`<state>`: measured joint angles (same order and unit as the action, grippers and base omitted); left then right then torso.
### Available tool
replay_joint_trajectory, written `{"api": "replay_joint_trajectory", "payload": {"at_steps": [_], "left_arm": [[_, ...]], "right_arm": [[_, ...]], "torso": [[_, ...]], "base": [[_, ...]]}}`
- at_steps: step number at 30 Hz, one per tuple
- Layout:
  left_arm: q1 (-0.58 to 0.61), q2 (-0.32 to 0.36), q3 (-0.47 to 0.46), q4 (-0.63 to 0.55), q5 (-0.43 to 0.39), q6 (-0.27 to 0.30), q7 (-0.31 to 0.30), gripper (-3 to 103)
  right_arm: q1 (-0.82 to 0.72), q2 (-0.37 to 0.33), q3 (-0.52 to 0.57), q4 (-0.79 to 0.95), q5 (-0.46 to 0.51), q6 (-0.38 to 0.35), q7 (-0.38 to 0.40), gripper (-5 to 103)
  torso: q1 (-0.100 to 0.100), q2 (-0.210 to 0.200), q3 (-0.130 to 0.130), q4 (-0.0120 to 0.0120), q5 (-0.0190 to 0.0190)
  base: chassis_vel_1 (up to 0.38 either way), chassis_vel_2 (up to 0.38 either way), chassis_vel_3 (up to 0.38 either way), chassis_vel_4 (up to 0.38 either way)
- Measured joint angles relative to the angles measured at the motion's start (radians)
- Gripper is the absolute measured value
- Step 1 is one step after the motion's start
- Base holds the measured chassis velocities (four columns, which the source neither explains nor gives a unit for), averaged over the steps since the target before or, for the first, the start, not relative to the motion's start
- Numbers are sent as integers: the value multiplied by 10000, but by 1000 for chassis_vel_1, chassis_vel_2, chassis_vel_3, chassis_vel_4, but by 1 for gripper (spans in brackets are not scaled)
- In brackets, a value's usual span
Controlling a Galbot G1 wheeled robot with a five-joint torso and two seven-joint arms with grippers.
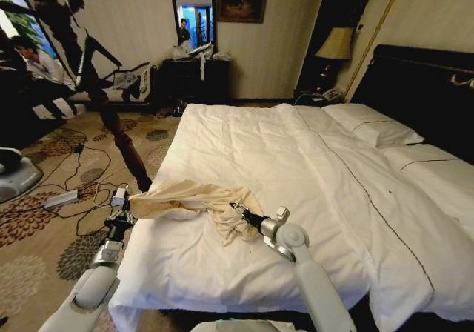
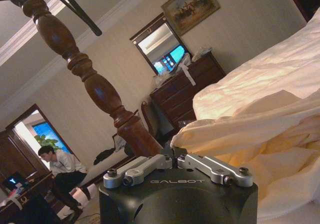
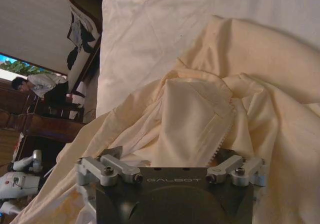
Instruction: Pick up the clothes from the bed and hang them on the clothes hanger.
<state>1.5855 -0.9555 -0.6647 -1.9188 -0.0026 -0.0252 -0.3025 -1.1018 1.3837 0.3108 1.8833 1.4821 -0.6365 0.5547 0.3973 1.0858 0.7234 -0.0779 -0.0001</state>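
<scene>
A cream garment (image 1: 194, 201), the clothes, lies crumpled at the near left corner of the bed (image 1: 296, 169), which has a white sheet. My left gripper (image 1: 122, 197) is at the bed's left edge and is shut on the garment's outer edge (image 2: 200, 134). My right gripper (image 1: 238, 208) is pressed into the garment's right side. In the right wrist view it (image 3: 167, 156) stands open, with folds of cloth (image 3: 195, 114) between its fingers and its fingertips sunk in the fabric. The black clothes hanger (image 1: 100, 50) hangs high on a turned wooden post (image 2: 100, 91).
The wooden post (image 1: 122, 143) stands on patterned carpet just left of the bed. Cables and a power strip (image 1: 61, 198) lie on the floor there. A dark dresser with a mirror (image 1: 194, 76) stands at the far wall. White pillows (image 1: 374, 124) lie against the dark headboard.
</scene>
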Motion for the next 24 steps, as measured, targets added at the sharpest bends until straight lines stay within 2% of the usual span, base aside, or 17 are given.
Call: {"api": "replay_joint_trajectory", "payload": {"at_steps": [1,2,3,6,9,12,16,18,20,21,24], "left_arm": [[17,1,-15,10,0,-10,5,0],[22,1,-16,15,1,-17,10,0],[22,4,-15,19,1,-27,15,0],[4,8,6,21,1,-28,16,0],[-98,17,91,50,1,-29,18,0],[-129,19,131,57,0,-28,18,0],[-139,15,164,67,-1,-36,27,0],[-138,15,166,68,-1,-40,30,0],[-139,15,187,58,-3,-61,44,0],[-139,15,187,58,-3,-61,44,0],[-112,24,184,-134,-38,-212,139,0]], "right_arm": [[49,-2,-48,-53,-27,-1,-22,95],[75,-5,-74,-84,-49,-1,-38,95],[132,-13,-120,-155,-105,-1,-83,84],[184,-22,-150,-217,-151,1,-111,79],[305,-101,-295,-370,-366,31,-245,62],[329,-167,-388,-451,-550,73,-373,57],[330,-294,-499,-540,-985,181,-617,35],[331,-313,-509,-547,-1039,193,-651,35],[341,-413,-520,-575,-1288,229,-778,24],[341,-413,-520,-575,-1288,229,-778,24],[278,-575,-519,-518,-1808,393,-1041,8]], "torso": [[0,0,0,1,0],[0,0,0,1,1],[0,0,0,0,0],[0,0,0,0,0],[0,0,0,0,1],[-1,0,0,0,1],[0,0,0,0,1],[0,0,0,0,1],[0,0,0,0,1],[0,0,0,0,1],[0,0,0,0,1]], "base": [[0,0,0,0],[0,0,0,0],[0,0,0,0],[0,0,0,0],[0,0,0,0],[0,0,0,0],[0,0,0,0],[0,0,0,0],[0,0,0,0],[0,0,0,0],[0,0,0,0]]}}
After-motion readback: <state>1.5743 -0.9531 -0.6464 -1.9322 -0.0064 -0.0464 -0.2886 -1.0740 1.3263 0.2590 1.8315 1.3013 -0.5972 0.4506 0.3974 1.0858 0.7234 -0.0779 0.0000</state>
